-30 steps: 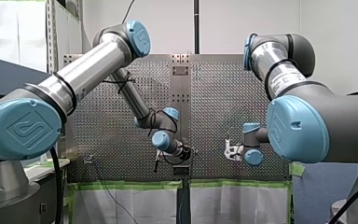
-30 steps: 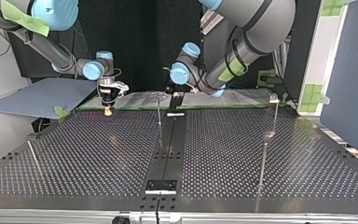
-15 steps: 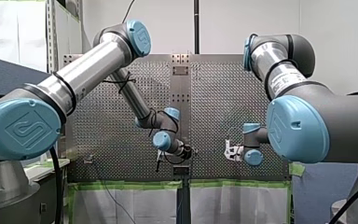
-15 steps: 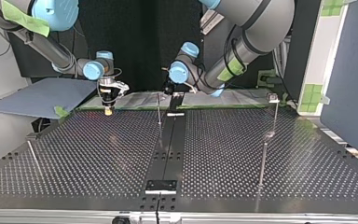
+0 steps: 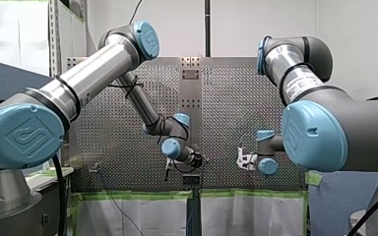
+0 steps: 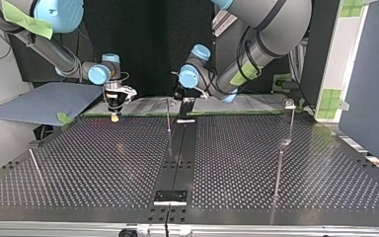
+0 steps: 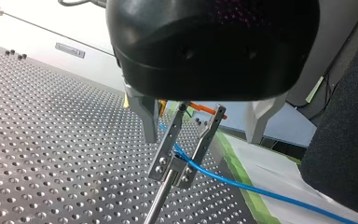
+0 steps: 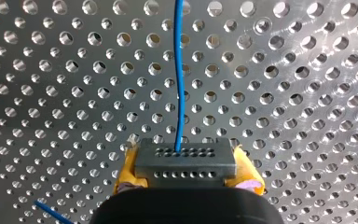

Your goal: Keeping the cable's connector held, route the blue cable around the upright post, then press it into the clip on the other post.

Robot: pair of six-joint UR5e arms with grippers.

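Blue cable (image 8: 179, 84) ends in the connector (image 8: 185, 161), clenched between the yellow pads (image 8: 127, 169) of my right gripper (image 8: 186, 170). That gripper sits low over the table (image 8: 51, 70), by the edge nearest the arms, toward the top view's left. Cable runs straight ahead from it over the holes. My left gripper (image 7: 203, 137) is released, metal fingers (image 7: 148, 119) spread either side of the clip (image 7: 167, 148) on its post (image 7: 157, 205), mid same edge. Cable lies between the clip's two strips and trails off past the green tape (image 7: 242, 177). Versus a second ago: left wrist edged slightly toward the top view's left; right gripper same spot, same grip.
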